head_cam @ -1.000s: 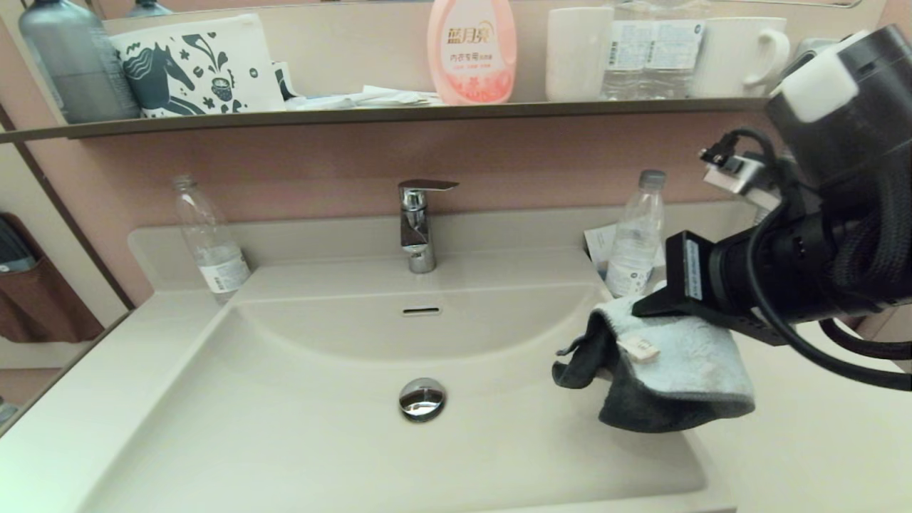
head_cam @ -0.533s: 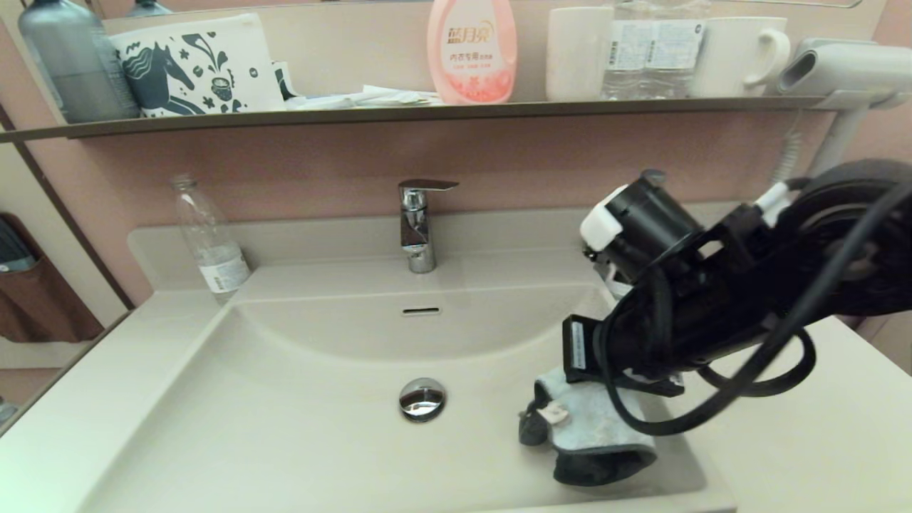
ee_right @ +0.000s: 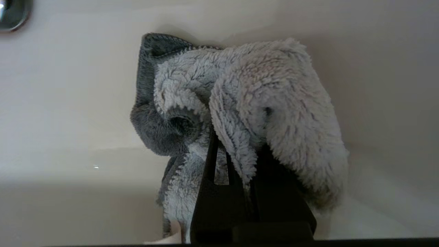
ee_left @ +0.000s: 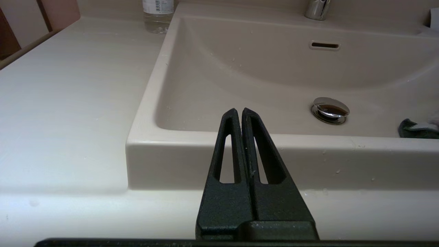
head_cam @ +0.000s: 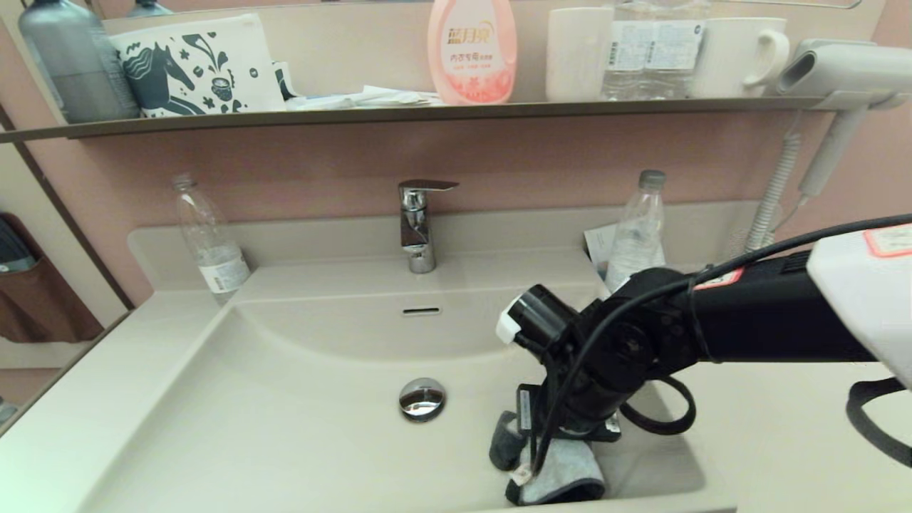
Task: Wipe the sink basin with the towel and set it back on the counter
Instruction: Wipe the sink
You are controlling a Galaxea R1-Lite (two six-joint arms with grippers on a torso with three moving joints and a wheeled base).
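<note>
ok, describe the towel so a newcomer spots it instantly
Start at the sink basin, then look right of the chrome drain plug. The towel is bunched on the basin floor, clamped in the right gripper. It alone is fluffy: light blue, dark grey reverse.

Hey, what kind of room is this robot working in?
Most likely a bathroom vanity: a cream sink basin with a chrome faucet, a wall-mounted hair dryer, and a shelf holding a pink soap bottle and cups.

right claw [ee_right: 236, 151]: tips buried in towel [ee_right: 260, 103] | towel: mostly behind arm, head view | left claw [ee_left: 239, 115]: base cropped
</note>
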